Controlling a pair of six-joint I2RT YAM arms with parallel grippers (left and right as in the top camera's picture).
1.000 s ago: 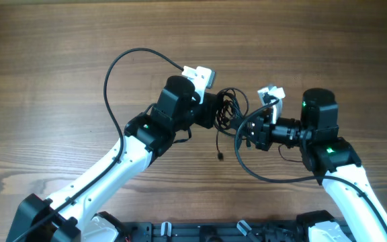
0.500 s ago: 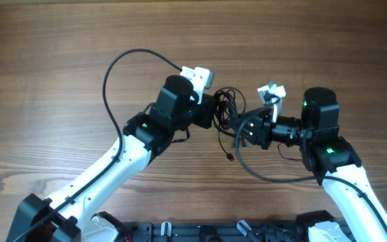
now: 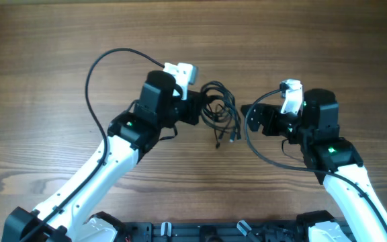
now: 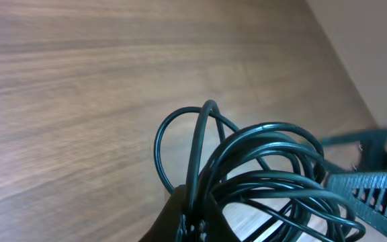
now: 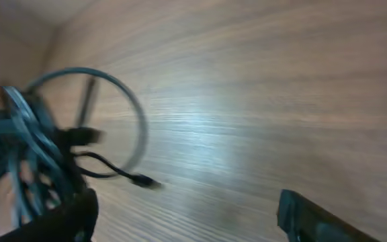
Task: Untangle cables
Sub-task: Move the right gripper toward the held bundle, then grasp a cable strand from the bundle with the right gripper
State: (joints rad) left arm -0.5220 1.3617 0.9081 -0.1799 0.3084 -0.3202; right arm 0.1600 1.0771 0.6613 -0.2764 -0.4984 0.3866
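Because the left gripper (image 3: 198,107) is clamped shut on one side of the cables (image 3: 220,107), the bundle fans out from that single pinch as a stack of overlapping loops. It sits near the middle of the bench (image 3: 59,40), between the two arms. In the left wrist view the loops rise and spread from the pinch, which suggests the bundle is being held up and steadied. I cannot tell whether any of it rests on the wood. Two loose ends with plugs (image 3: 218,143) trail out toward the robot below the loops, free of the knot.

The right gripper (image 3: 248,119) stands just beside the bundle with its jaws wide apart and nothing between them; a bare gap of bench separates it from the nearest loop. That looks like a stance for taking a new hold. With one side anchored, the free gripper can pick a single strand or a plug end and draw it away. The risk is catching several loops at once and tightening the tangle.
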